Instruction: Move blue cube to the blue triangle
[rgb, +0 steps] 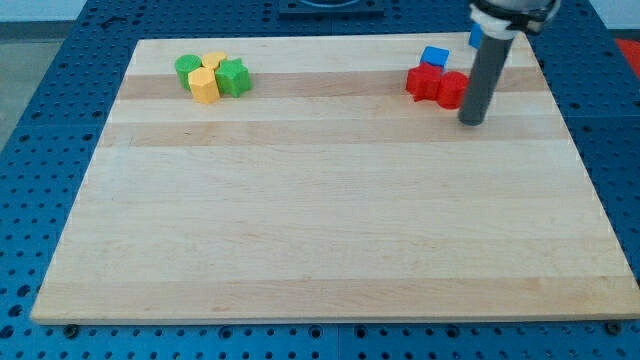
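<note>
Board (330, 230), one view. No pincer on this arm: it ends in a plain rod, so there is nothing to release or clench. It can only push.

My tip (472, 121) is down on the board near the view's top right, just to the view's right of two red blocks (437, 86). Whether the rod touches the nearer red one I cannot tell; they look flush or very nearly so.

Blue cube (434, 57): sits just behind the red blocks, toward the view's top, touching or almost touching them. From my tip it lies up and to the view's left, with the right-hand red block partly between us.

Blue triangle (476, 38): only a sliver of blue shows beside the rod's upper part, near the board's top edge. Shape not readable; I take it for the triangle by colour and by the task. It is to the view's right of the cube and slightly higher.

Key relation: the cube must travel toward the view's right, yet my tip stands on the cube's right side, the wrong side for that push. Judgement: I need to get round to the cube's left face, passing the reds without dragging them.

Far cluster at the view's top left, green (233, 77) and yellow (204, 86) blocks, well apart from all this.

Risk, as I judge it: the reds ride along and jam the cube.
</note>
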